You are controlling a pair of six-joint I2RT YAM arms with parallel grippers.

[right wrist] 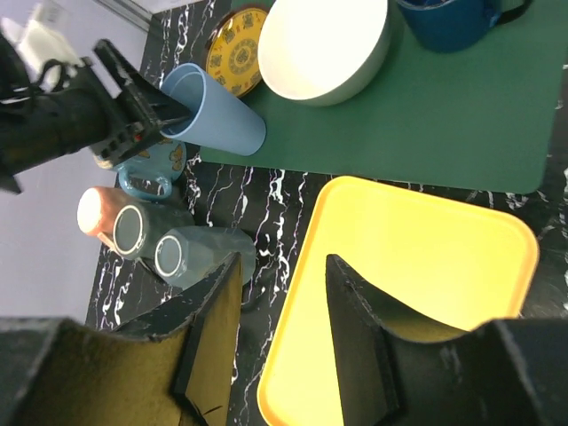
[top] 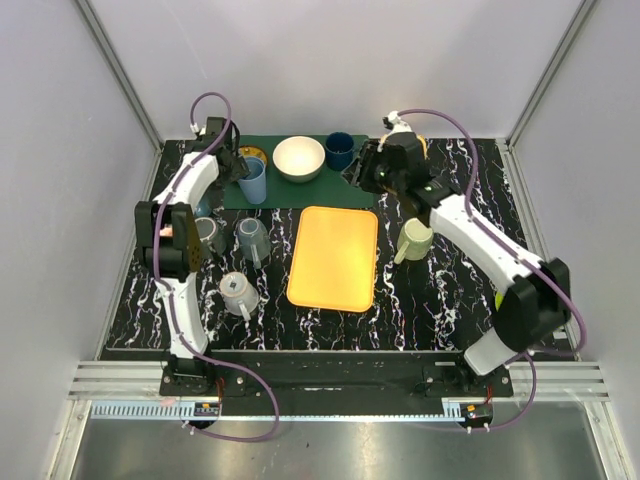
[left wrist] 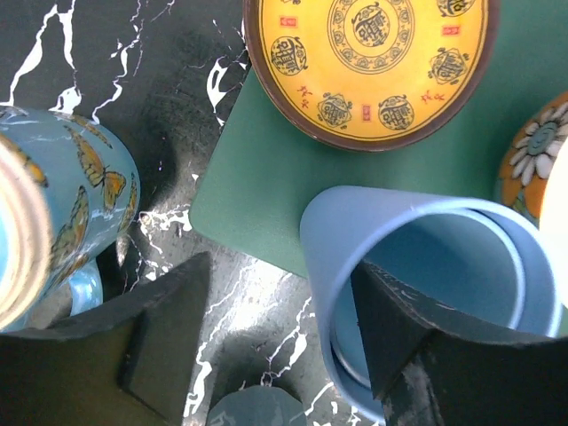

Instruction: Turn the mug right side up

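Light-blue mug [top: 252,183] sits toward the far-left corner of the desk [top: 420,290], on the left end of the green mat [top: 340,190], just beside the yellow patterned plate [left wrist: 368,62]. Its mouth faces the left wrist camera, so it looks mouth-up or close to it. Can't tell whether the base is flat on the mat.

Left pincer [left wrist: 280,293] straddles the mug wall, one finger inside the mouth and one outside. The outer finger shows a gap to the wall, so the jaws are fairly wide and not clamped. My read: a wall pinch is used because the body is too wide to span, and it lets the wrist roll set the mug's tilt. The butterfly mug [left wrist: 80,204] is close on the outer side, so there's little room for that finger to swing.

Left arm: shoulder at the near edge, elbow high over the left edge, forearm reaching to the far edge, wrist pitched down into the mug.

Right pincer [right wrist: 284,262] is half open, empty, nothing between the fingers. It is over the right end of the mat, wrist camera looking back across the yellow tray [top: 333,257]. Right arm runs diagonally from the near-right corner, elbow out by the right edge, passing above the green mug [top: 415,240]. The arm is on the move, not parked.
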